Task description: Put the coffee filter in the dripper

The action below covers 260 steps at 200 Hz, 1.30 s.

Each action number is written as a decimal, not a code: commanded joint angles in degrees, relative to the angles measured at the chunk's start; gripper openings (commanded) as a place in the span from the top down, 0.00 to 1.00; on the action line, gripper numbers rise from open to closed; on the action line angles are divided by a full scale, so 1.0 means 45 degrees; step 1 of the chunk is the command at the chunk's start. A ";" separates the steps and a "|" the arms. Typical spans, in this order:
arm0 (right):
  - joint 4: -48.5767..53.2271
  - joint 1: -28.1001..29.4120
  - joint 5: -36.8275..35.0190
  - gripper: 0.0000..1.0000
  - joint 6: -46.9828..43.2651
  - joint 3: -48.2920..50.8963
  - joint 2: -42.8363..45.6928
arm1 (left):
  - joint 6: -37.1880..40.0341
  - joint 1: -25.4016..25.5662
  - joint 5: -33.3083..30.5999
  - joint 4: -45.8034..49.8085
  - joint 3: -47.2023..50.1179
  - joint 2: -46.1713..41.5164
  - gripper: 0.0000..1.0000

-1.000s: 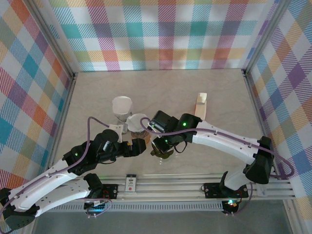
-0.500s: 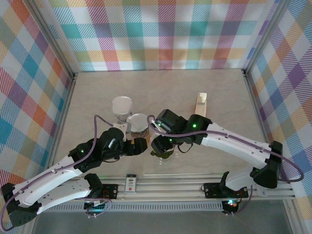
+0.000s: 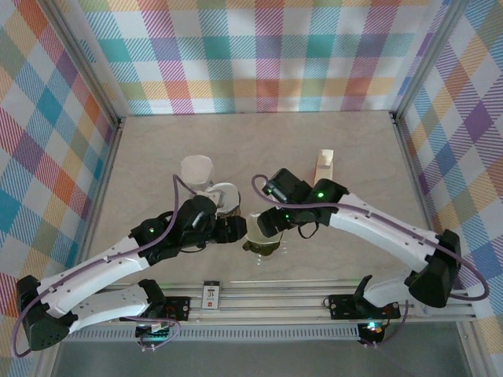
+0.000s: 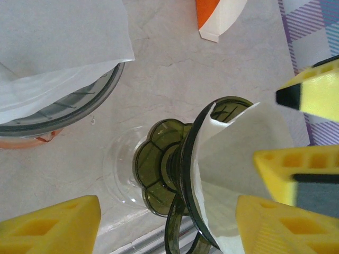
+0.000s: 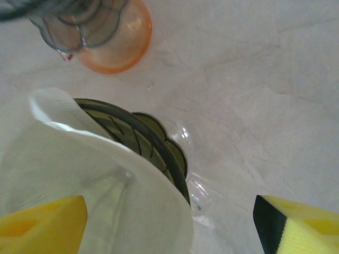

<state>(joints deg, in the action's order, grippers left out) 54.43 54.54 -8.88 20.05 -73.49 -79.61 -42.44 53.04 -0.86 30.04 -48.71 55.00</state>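
Near the front edge of the pale marbled surface (image 3: 259,141), between the two arms, the coffee filter (image 4: 238,153) sits inside the dark green dripper (image 4: 159,182). It is white paper opened into a cone, and its upper edge rises above the dripper's rim. The dripper is translucent and ribbed inside, with a scalloped foot; a clear glassy ring (image 4: 119,169) shows around that foot.

The left jaws stand open: their yellow fingers (image 4: 53,227) lie wide on either side of the dripper, and the left-hand one is clear of it. The right jaws are open too, one yellow finger over the filter paper and the other out to the right, clear of it. Whether the finger nearer the paper touches it cannot be told.

Just behind, crowding the left arm's wrist, stands a second dripper (image 4: 79,108) of smoky grey with its own white filter (image 4: 58,47) in it, over an orange-tinted piece (image 5: 119,45). A pale cup-shaped thing (image 3: 196,168) stands just beyond that. Well apart to the right stands an orange-and-white carton (image 3: 324,166) — no lettering on it can be read. A small tag (image 3: 211,296) on the front rail carries print too small to make out.
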 commanded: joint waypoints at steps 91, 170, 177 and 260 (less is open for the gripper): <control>-0.1236 0.0008 0.0327 0.16 -0.0016 0.1086 -0.1164 | -0.0063 -0.0047 0.0136 -0.0833 -0.0025 0.0676 0.40; -0.1647 0.0008 0.0246 0.16 0.0058 0.1586 -0.1505 | -0.0316 -0.0047 0.0387 -0.1869 0.0414 0.0904 0.40; -0.1644 0.0008 0.0222 0.16 0.0079 0.1622 -0.1543 | -0.0368 -0.0047 0.0387 -0.1842 0.0419 0.0973 0.43; -0.1634 0.0006 0.0216 0.16 0.0181 0.1664 -0.1428 | -0.0430 -0.0047 0.0552 -0.1683 0.0642 0.0965 0.67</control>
<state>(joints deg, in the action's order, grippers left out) 47.40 54.54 -8.12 20.14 -67.05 -85.84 -44.31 53.06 0.67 23.16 -46.96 59.64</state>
